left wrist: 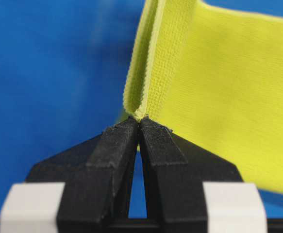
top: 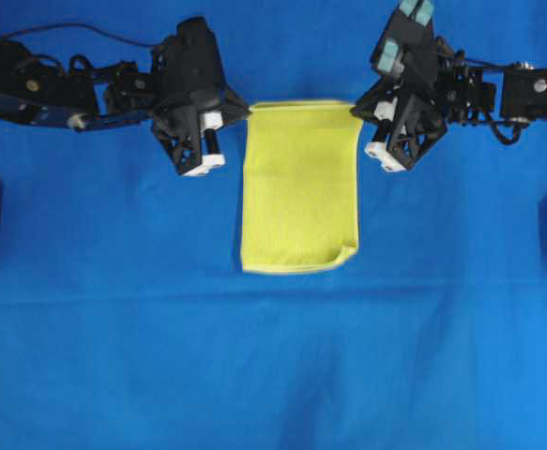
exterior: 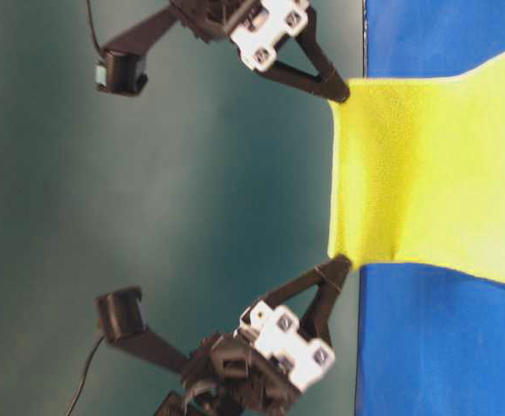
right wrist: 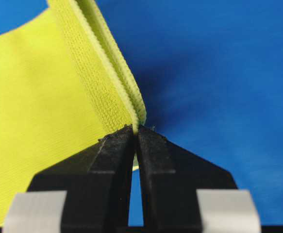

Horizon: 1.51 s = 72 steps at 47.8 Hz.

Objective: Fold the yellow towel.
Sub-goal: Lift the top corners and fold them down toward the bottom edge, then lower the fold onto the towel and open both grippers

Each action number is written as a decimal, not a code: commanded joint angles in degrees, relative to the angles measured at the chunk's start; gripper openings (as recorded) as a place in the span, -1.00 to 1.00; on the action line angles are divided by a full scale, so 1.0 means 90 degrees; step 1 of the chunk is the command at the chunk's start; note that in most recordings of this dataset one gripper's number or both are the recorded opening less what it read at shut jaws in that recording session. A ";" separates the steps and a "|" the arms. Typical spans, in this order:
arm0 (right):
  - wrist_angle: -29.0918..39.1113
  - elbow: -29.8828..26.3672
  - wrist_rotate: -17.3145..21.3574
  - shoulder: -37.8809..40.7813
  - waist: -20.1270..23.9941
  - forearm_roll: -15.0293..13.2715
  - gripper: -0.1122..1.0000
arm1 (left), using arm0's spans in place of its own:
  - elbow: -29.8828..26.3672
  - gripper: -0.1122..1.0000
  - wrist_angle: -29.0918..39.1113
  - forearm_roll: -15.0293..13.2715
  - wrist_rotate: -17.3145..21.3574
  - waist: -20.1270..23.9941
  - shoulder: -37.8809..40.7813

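The yellow towel [top: 299, 186] lies on the blue table cover [top: 273, 375] a little toward the far edge and near the middle between the left and right edges, folded into a tall rectangle of doubled layers. Its near end rests flat on the cover, with the near right corner curled over slightly, while its far end is lifted off the surface and stretched between the two arms. The left gripper [left wrist: 139, 121] has its fingers pressed together on the far left corner of the towel; the left wrist view shows the two black fingertips [left wrist: 117, 141] meeting on the stitched hem where the cloth doubles over, so two layers are pinched there. The right gripper [right wrist: 134, 129] is likewise clamped on the far right corner, its fingertips [right wrist: 114, 143] closed on the hem with the folded edge rising straight out of them. In the table-level view, which is turned on its side, the raised edge of the towel [exterior: 425, 173] runs taut between the two pinched corners, pulled in at each grip, and the cloth slopes from there onto the blue cover [exterior: 443, 347]. In the overhead view the left arm [top: 67, 89] reaches in from the left edge and the right arm [top: 479, 89] from the right edge, both at the far side of the table and set about level with each other on either side of the towel.
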 commanded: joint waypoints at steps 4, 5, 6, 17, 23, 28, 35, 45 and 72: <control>0.0137 0.0020 0.0371 -0.0186 0.0635 0.0029 -0.75 | 0.0156 -0.77 0.0088 0.0010 -0.0127 -0.0596 -0.0254; 0.0166 0.0029 0.0439 -0.0176 0.0713 0.0029 -0.75 | 0.0166 -0.77 0.0117 0.0010 -0.0127 -0.0684 -0.0254; 0.0195 0.0029 0.0498 -0.0166 0.0801 0.0029 -0.75 | 0.0186 -0.77 0.0146 0.0010 -0.0127 -0.0771 -0.0254; 0.0508 0.0068 0.1104 0.0020 0.1621 0.0029 -0.75 | 0.0254 -0.77 0.0361 0.0000 -0.0293 -0.1582 -0.0059; 0.0488 0.0107 0.1377 0.0313 0.1885 0.0029 -0.75 | 0.0254 -0.77 0.0332 0.0000 -0.0508 -0.1875 0.0293; 0.0430 0.0127 0.1563 0.0645 0.2002 0.0029 -0.75 | 0.0225 -0.77 0.0264 0.0010 -0.0635 -0.2021 0.0576; 0.0215 0.0117 0.1748 0.0977 0.2109 0.0029 -0.75 | 0.0215 -0.77 0.0078 0.0000 -0.0752 -0.2188 0.0830; 0.0078 0.0107 0.1836 0.1016 0.2266 0.0029 -0.75 | 0.0215 -0.77 -0.0107 0.0000 -0.0820 -0.2412 0.0850; -0.0146 0.0000 0.1836 0.1045 0.2314 0.0029 -0.72 | 0.0029 -0.69 -0.0205 0.0000 -0.0801 -0.2334 0.0830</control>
